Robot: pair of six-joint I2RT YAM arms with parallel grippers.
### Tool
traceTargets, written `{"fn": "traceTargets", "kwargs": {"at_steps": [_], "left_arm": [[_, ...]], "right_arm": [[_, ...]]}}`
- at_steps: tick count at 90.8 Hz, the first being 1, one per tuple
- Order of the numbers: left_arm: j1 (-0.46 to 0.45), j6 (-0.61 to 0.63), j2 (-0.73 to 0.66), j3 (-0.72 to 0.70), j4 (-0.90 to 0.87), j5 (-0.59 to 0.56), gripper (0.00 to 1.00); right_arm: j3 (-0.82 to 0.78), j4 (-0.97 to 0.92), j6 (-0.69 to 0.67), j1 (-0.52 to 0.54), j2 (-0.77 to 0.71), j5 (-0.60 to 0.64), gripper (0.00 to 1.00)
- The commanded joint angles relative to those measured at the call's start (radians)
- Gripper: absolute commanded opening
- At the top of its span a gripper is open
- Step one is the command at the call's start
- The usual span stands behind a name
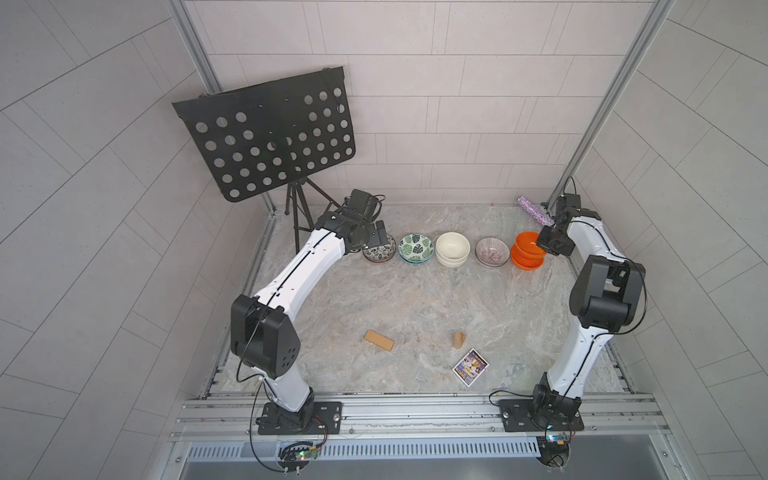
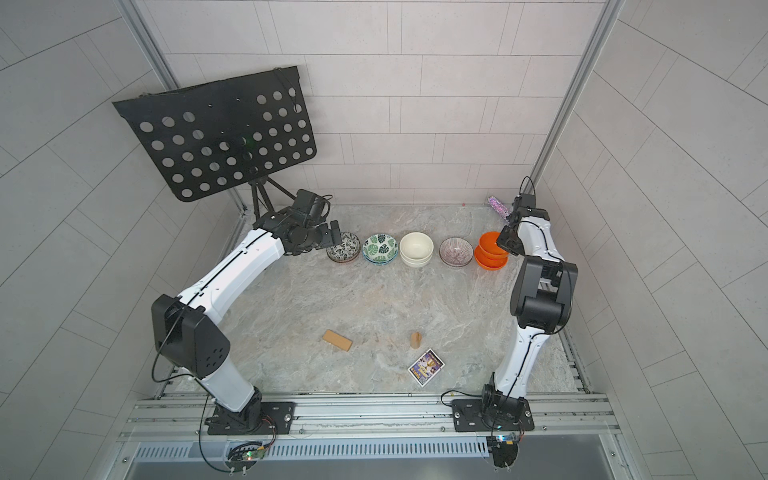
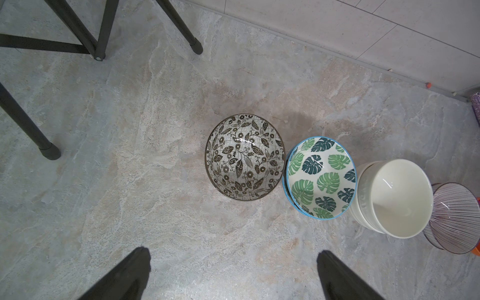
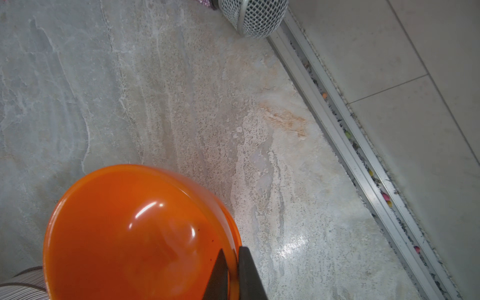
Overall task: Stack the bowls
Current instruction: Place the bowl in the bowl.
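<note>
Pinched top orange bowl by its rim in right tool, over its twin at table's back right. Held left tool wide open, empty, above black-white bowl. Next, likely: seat squarely, release.

Pale tiled walls, marbled tabletop, black perforated music stand rear-left.

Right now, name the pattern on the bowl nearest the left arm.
That bowl: dark leaf-and-flower print on white; clearest in left wrist view.
</note>
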Motion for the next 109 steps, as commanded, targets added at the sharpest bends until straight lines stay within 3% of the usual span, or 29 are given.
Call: {"fn": "traceTargets", "kwargs": {"at_steps": [1, 62, 71, 89, 109], "left_arm": [[0.008, -0.001, 0.017, -0.002, -0.004, 0.016, 1.0], [0.007, -0.011, 0.012, -0.007, -0.011, 0.056, 1.0], [0.007, -0.012, 0.009, -0.011, -0.011, 0.062, 1.0], [0.007, -0.012, -0.003, -0.016, -0.01, 0.065, 1.0], [0.007, -0.013, -0.002, -0.017, -0.008, 0.076, 1.0]], "right_arm": [[-0.012, 0.023, -0.004, 0.01, 0.007, 0.008, 0.06], [-0.091, 0.042, -0.011, 0.014, -0.039, 0.002, 0.22], [-0.111, 0.06, -0.003, 0.007, -0.065, 0.0, 0.21], [-0.123, 0.077, 0.009, -0.013, -0.067, -0.057, 0.09], [-0.143, 0.084, 0.008, -0.017, -0.071, -0.084, 0.06]]}}
